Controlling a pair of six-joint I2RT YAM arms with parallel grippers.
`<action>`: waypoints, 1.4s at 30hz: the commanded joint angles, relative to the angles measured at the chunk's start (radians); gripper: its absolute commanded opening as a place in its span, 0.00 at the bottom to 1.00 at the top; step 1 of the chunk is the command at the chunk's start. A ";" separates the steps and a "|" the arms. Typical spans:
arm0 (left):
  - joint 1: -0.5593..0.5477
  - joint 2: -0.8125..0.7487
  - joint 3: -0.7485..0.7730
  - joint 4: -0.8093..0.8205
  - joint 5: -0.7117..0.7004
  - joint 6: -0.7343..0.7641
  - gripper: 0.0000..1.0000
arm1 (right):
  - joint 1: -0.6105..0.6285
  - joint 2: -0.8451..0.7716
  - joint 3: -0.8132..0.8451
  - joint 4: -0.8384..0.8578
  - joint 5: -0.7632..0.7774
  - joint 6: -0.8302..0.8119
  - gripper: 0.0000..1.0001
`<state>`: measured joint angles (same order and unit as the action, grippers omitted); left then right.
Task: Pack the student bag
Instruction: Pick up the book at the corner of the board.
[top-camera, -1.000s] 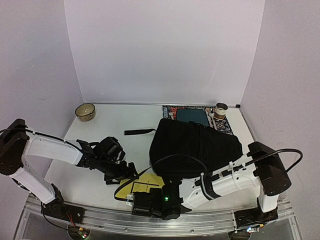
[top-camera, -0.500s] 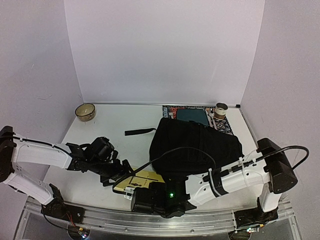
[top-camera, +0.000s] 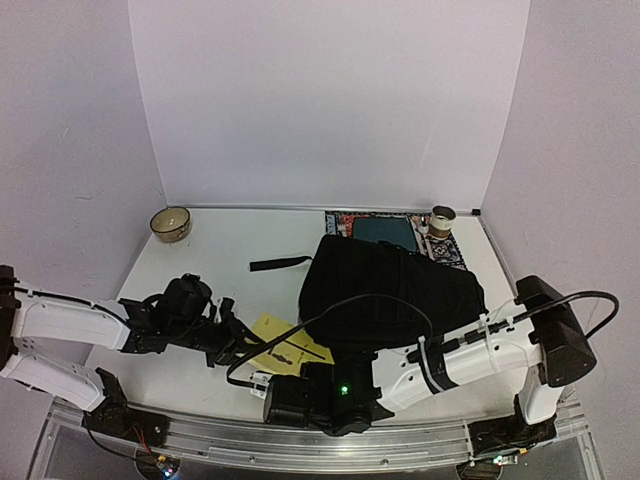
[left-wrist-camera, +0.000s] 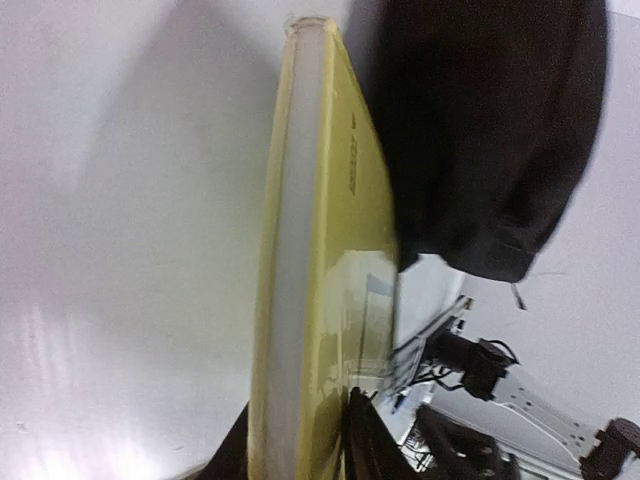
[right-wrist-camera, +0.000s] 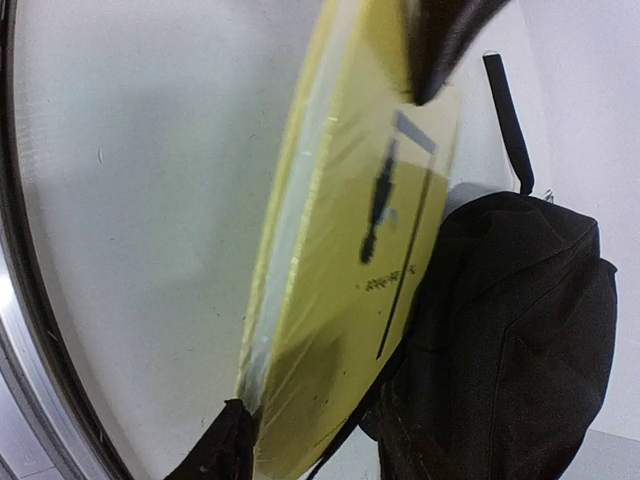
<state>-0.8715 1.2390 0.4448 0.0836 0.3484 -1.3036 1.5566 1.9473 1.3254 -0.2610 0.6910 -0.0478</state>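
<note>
A thick yellow book (top-camera: 285, 343) is held tilted just above the table, in front of the student bag (top-camera: 400, 290), a big black backpack lying flat. My left gripper (top-camera: 240, 350) is shut on the book's left edge; in the left wrist view the book (left-wrist-camera: 320, 250) runs up from between the jaws (left-wrist-camera: 300, 448), with the bag (left-wrist-camera: 480, 130) beside it. My right gripper (top-camera: 268, 380) grips the book's near end. In the right wrist view the book (right-wrist-camera: 350, 250) fills the gap between the jaws (right-wrist-camera: 310, 445), next to the bag (right-wrist-camera: 510, 330).
A small bowl (top-camera: 171, 224) sits at the back left. A patterned mat with a teal book (top-camera: 385, 232) and a round cup (top-camera: 441, 218) lies behind the bag. A loose black strap (top-camera: 280, 264) trails left of the bag. Walls close in on three sides.
My left gripper has closed on the book's edge and the left arm has drawn to the left. The book has shifted slightly right and toward the back and tipped up from lying flat.
</note>
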 joint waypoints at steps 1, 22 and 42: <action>-0.011 -0.097 -0.024 -0.019 -0.052 -0.055 0.09 | -0.023 -0.075 -0.010 -0.018 0.080 0.018 0.47; -0.009 -0.469 0.199 -0.352 -0.508 0.040 0.00 | -0.194 -0.290 -0.066 0.078 -0.316 0.289 0.84; 0.138 -0.167 0.330 0.245 -0.223 0.186 0.00 | -0.620 -0.529 -0.265 0.317 -0.767 0.625 0.98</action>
<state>-0.7901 0.9968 0.7079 0.0497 -0.0358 -1.1217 1.0155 1.4765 1.0871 -0.0009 0.0417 0.4897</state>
